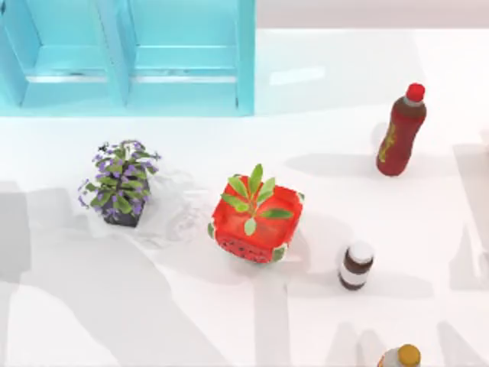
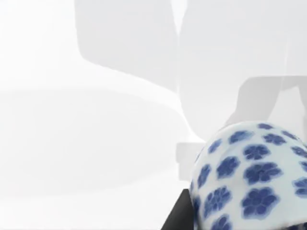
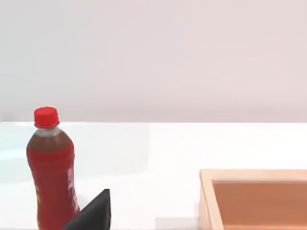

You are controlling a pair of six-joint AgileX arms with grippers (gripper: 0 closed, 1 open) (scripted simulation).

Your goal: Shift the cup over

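Observation:
The cup is clear glass, visible as faint whitish glints on the white table. It stands left of centre, between a purple-flowered plant and a red watermelon-patterned pot. A dark part of my left gripper shows at the edge of the left wrist view, beside a white rounded object with blue flowers. A dark part of my right gripper shows in the right wrist view, in front of a red bottle.
A teal shelf unit fills the back left. The red bottle stands at the back right. A small brown white-capped bottle and an orange-capped bottle stand at the front right. The right wrist view includes a wooden box.

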